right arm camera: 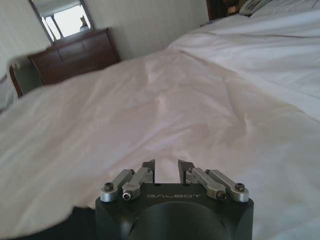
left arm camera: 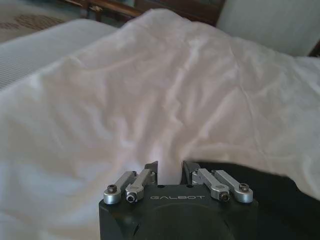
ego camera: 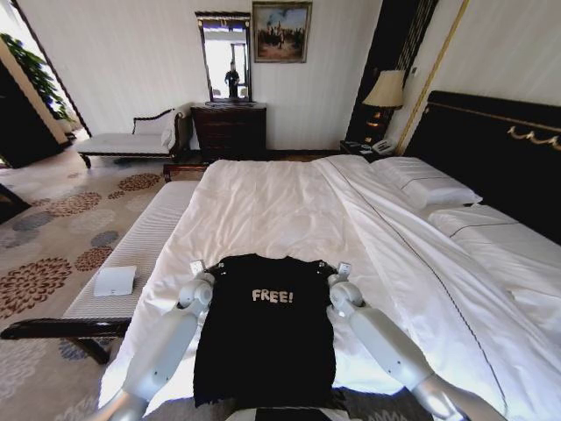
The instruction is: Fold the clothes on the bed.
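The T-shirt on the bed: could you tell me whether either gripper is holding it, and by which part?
Nothing is held. The left gripper and right gripper are open at the black T-shirt's shoulders, with no fabric between their fingertips.

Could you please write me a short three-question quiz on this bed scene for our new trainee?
1. True or false: the T-shirt lies crumpled on the bench.
2. Where is the left gripper? A) on the pillows B) at the shirt's left shoulder C) over the carpet
3. Fill in: the right gripper sits at the shirt's right ____.

Key:
1. False: it lies flat on the bed, lettering up.
2. B; its fingers stand apart.
3. Shoulder; this gripper is open too.
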Controlling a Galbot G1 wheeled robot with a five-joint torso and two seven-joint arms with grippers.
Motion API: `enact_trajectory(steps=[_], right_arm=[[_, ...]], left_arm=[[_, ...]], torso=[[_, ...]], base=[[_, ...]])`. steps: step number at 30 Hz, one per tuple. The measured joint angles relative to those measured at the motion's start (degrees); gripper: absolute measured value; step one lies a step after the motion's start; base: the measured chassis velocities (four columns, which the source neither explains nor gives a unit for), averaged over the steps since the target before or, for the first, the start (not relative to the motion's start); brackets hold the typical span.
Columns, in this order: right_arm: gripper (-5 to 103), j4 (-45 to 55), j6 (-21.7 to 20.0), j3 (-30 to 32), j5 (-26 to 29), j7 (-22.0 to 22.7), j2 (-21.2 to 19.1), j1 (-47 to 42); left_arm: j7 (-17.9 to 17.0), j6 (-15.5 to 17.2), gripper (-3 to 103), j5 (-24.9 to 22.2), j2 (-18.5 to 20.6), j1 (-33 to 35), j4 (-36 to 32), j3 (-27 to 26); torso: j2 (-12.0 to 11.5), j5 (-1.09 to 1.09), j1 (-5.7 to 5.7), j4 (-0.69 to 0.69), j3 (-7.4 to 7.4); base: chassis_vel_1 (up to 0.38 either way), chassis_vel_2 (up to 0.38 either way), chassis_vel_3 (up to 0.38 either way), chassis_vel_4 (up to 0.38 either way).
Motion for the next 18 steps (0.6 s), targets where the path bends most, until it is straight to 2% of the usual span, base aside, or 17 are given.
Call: enact_trajectory(steps=[1, 5, 6, 7, 8, 9, 10, 11, 13, 14, 15, 16, 17, 18], right_arm=[[24, 0.00, 0.00, 0.00, 0.00, 0.00, 0.00, 0.00], [46, 9.91, -1.54, 6.58, 11.97, 6.76, 0.87, -7.25], [46, 9.91, -1.54, 6.58, 11.97, 6.76, 0.87, -7.25], [46, 11.03, -2.04, 7.64, 13.76, 7.73, 1.25, -8.78], [57, 12.13, -2.56, 8.82, 15.47, 8.45, 1.76, -10.67], [57, 12.78, -2.87, 9.56, 16.47, 8.70, 2.03, -11.89], [63, 13.69, -3.34, 10.57, 17.99, 8.96, 2.24, -13.57], [63, 13.69, -3.34, 10.57, 17.99, 8.96, 2.24, -13.57], [73, 15.26, -4.72, 11.94, 21.14, 10.13, 2.16, -16.04], [79, 15.99, -5.61, 12.47, 22.79, 11.24, 1.98, -17.00], [79, 16.74, -6.52, 12.93, 24.52, 12.61, 1.61, -17.93], [84, 17.14, -6.94, 13.13, 25.36, 13.39, 1.26, -18.43], [84, 17.14, -6.94, 13.13, 25.36, 13.39, 1.26, -18.43], [90, 17.60, -7.34, 13.31, 26.12, 14.20, 0.70, -19.03]], left_arm=[[0.00, 0.00, 32, 0.00, 0.00, 0.00, 0.00, 0.00], [-1.44, -0.38, 54, -0.42, 0.18, 9.44, -11.50, -8.49], [-1.44, -0.38, 54, -0.42, 0.18, 9.44, -11.50, -8.49], [-1.45, -0.29, 59, -0.55, -0.07, 12.11, -13.79, -10.17], [-1.45, -0.06, 59, -0.72, -0.61, 15.58, -16.17, -12.19], [-1.19, -0.02, 65, -0.75, -1.05, 18.00, -17.58, -13.40], [-0.10, -0.14, 71, -0.65, -1.75, 21.73, -19.37, -15.09], [-0.10, -0.14, 71, -0.65, -1.75, 21.73, -19.37, -15.09], [1.54, -1.18, 82, 0.05, -2.90, 25.67, -20.77, -17.07], [2.08, -1.73, 82, 0.41, -3.55, 27.03, -21.11, -17.69], [2.51, -2.44, 87, 0.90, -4.29, 28.33, -21.26, -18.12], [2.62, -2.79, 92, 1.15, -4.68, 28.77, -21.29, -18.27], [2.62, -2.79, 92, 1.15, -4.68, 28.77, -21.29, -18.27], [2.69, -3.19, 96, 1.42, -5.21, 29.30, -21.39, -18.40]], torso=[[0.00, 0.00, 0.00, 0.00, 0.00], [0.01, 0.01, -0.01, -0.01, -0.01], [0.01, 0.01, -0.01, -0.01, -0.01], [0.01, 0.01, -0.01, 0.00, -0.01], [0.00, 0.01, -0.01, 0.00, -0.01], [0.01, 0.02, -0.01, 0.00, -0.01], [0.01, 0.01, -0.01, 0.01, -0.01], [0.01, 0.01, -0.01, 0.01, -0.01], [0.01, 0.01, -0.02, 0.02, -0.02], [0.01, 0.02, -0.02, 0.01, -0.02], [0.01, 0.01, -0.02, 0.01, -0.02], [0.01, 0.00, -0.02, 0.00, -0.01], [0.01, 0.00, -0.02, 0.00, -0.01], [0.01, 0.00, -0.02, 0.00, -0.01]], base=[[0.000, 0.000, 0.000, 0.000], [0.000, 0.000, 0.000, 0.000], [0.000, 0.000, 0.000, 0.000], [0.000, 0.000, 0.000, 0.000], [0.000, 0.000, 0.000, 0.000], [0.000, 0.000, 0.000, 0.000], [0.000, 0.000, 0.000, 0.000], [0.000, 0.000, 0.000, 0.000], [0.000, 0.000, 0.000, 0.000], [0.000, 0.000, 0.000, 0.000], [0.000, 0.000, 0.000, 0.000], [0.000, 0.000, 0.000, 0.000], [0.000, 0.000, 0.000, 0.000], [0.000, 0.000, 0.000, 0.000]])
